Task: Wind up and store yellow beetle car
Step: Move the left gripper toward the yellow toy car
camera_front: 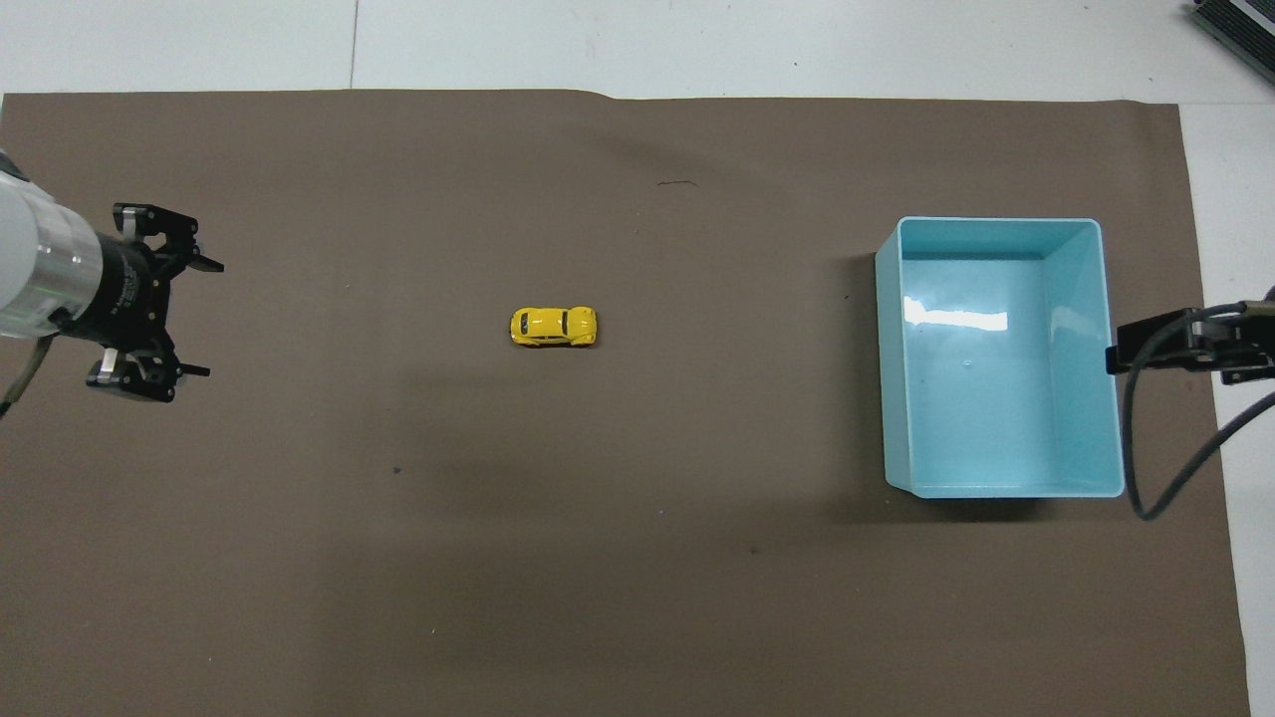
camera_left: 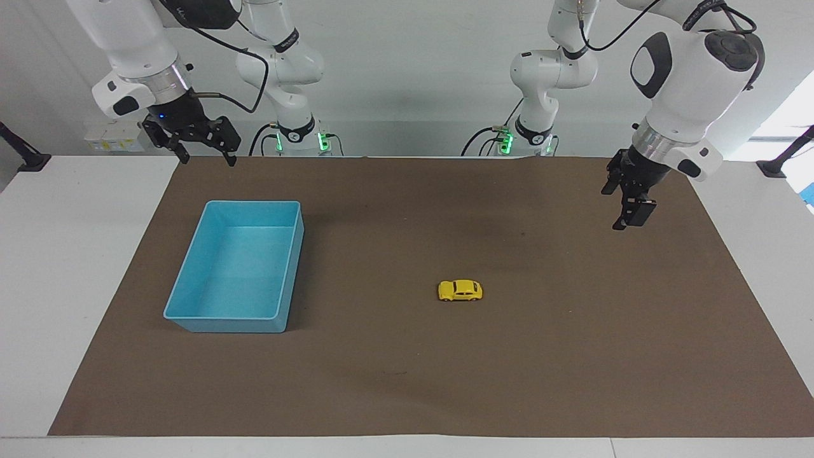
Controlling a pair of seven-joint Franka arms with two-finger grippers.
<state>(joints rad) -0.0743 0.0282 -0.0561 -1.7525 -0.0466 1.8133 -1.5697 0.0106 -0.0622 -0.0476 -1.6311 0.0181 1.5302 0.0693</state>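
The yellow beetle car [camera_left: 460, 291] sits alone on the brown mat [camera_left: 572, 356]. The left claw [camera_front: 199, 319] hangs over the mat, fingers apart and empty. The right claw [camera_left: 203, 156] waits above the mat's edge, also spread.
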